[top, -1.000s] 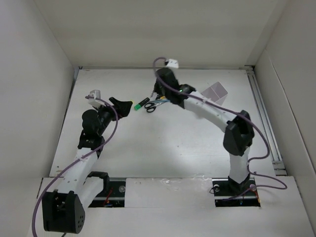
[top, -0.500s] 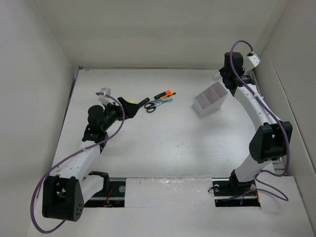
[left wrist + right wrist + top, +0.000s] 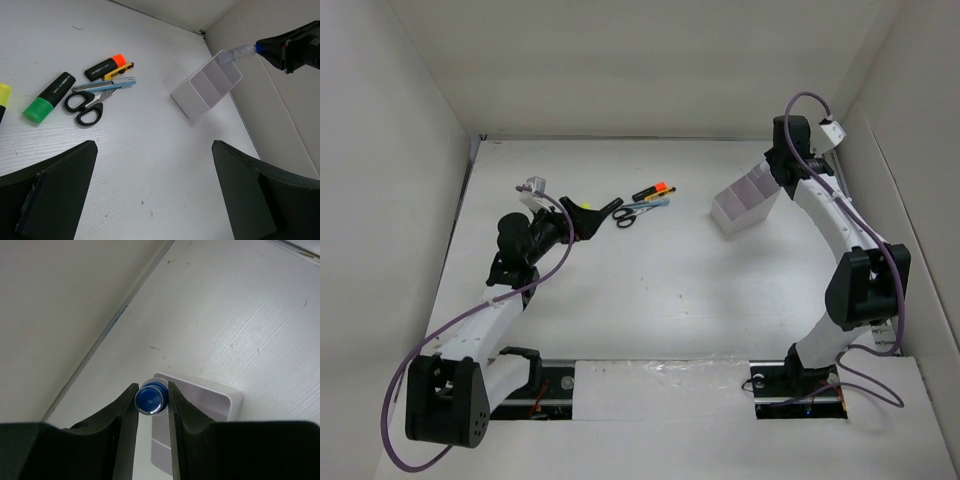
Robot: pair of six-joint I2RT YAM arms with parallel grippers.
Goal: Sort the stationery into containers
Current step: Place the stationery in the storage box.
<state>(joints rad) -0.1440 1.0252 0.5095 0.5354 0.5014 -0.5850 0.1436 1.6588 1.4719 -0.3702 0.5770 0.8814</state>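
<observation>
My right gripper (image 3: pixel 151 395) is shut on the small blue-capped bottle (image 3: pixel 150 399), held above the far corner of the white box (image 3: pixel 232 400). In the left wrist view the bottle (image 3: pixel 239 51) hangs at the box's (image 3: pixel 207 85) upper rim. The box (image 3: pixel 745 198) stands at the back right, under the right gripper (image 3: pixel 778 172). Loose on the table lie black-handled scissors (image 3: pixel 87 104), an orange-capped marker (image 3: pixel 104 67), a yellow-black cutter (image 3: pixel 120 71), a blue pen (image 3: pixel 105 85) and a green-capped marker (image 3: pixel 49 97). My left gripper (image 3: pixel 154 150) hovers open and empty beside them.
White walls enclose the table on three sides. A rail (image 3: pixel 850 220) runs along the right wall, close to the box. Bare table (image 3: pixel 660 290) lies between the pile (image 3: pixel 640 205) and the arm bases.
The right arm has swung from the stationery pile to the box at the back right, carrying the bottle. The left gripper shifted slightly toward the pile.
</observation>
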